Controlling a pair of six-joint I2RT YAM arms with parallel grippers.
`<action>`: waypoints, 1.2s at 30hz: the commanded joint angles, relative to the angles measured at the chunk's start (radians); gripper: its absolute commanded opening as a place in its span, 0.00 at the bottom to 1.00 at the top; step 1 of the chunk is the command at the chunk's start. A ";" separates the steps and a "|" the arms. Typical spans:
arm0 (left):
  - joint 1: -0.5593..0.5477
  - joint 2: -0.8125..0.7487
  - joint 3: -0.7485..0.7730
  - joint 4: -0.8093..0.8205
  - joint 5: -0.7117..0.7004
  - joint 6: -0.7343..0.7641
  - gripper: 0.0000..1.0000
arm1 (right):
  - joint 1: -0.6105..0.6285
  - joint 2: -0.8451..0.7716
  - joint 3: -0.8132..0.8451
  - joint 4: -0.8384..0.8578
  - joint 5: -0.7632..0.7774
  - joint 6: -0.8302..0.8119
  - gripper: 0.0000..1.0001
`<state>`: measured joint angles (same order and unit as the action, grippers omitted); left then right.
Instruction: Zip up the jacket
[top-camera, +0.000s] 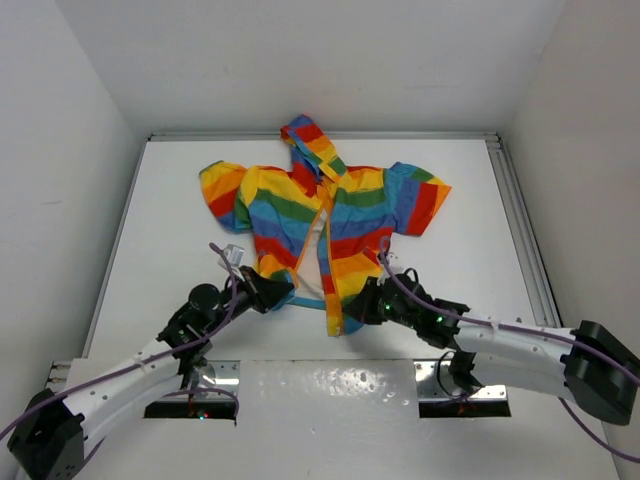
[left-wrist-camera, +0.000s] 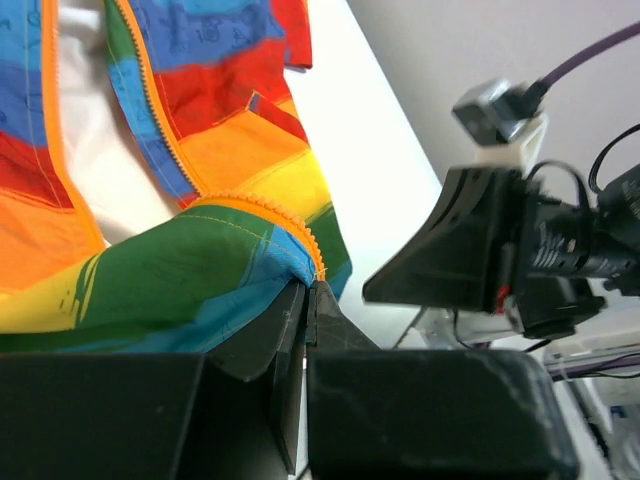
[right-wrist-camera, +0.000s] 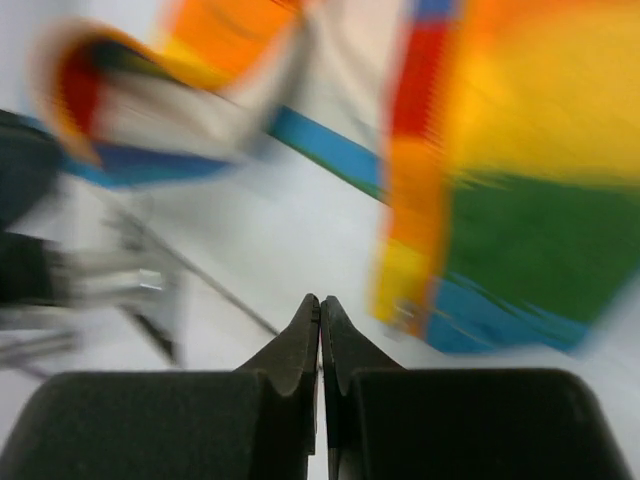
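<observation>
The left arm lies low from its base at the near left corner, forearm angled in toward the middle. Its hand (top-camera: 272, 293) is clenched on the near hem of the jacket (top-camera: 350, 215). In the left wrist view the fingertips (left-wrist-camera: 300, 305) pinch the fabric right at the bottom corner, where the orange zipper trim (left-wrist-camera: 150, 120) curls round, and the green and blue stripes bunch above the grip.

The right arm reaches in from the near right corner, also low and stretched. Its hand (top-camera: 362, 303) is just right of the other panel's near hem. The right wrist view is blurred, yet the fingers (right-wrist-camera: 300, 345) plainly press flat together with nothing between them, and the hem lies just beyond and to the right.

Faint marks printed on the stripes are too small to read.

The jacket lies flat at the middle of the white bench (top-camera: 170, 260), front up and unzipped. Its panels part to show the pale lining (top-camera: 313, 255), its sleeves spread left and right, and its hood (top-camera: 305, 135) lies at the far edge. Bare bench shows beside each sleeve. White walls close the left, right and far sides, and a metal rail (top-camera: 520, 220) runs along the right edge.
</observation>
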<state>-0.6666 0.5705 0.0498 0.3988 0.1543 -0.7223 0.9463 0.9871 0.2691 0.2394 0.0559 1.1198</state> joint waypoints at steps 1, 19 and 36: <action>-0.002 0.020 -0.004 0.107 -0.006 0.084 0.00 | 0.038 0.004 0.053 -0.313 0.111 -0.106 0.00; -0.002 0.057 0.055 0.051 -0.022 0.147 0.00 | 0.181 0.324 0.291 -0.460 0.304 -0.184 0.27; -0.002 0.025 0.047 0.041 -0.022 0.135 0.00 | 0.262 0.464 0.343 -0.549 0.421 -0.138 0.40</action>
<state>-0.6666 0.6056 0.0738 0.4072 0.1303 -0.5957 1.1961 1.4406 0.5842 -0.2970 0.4271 0.9684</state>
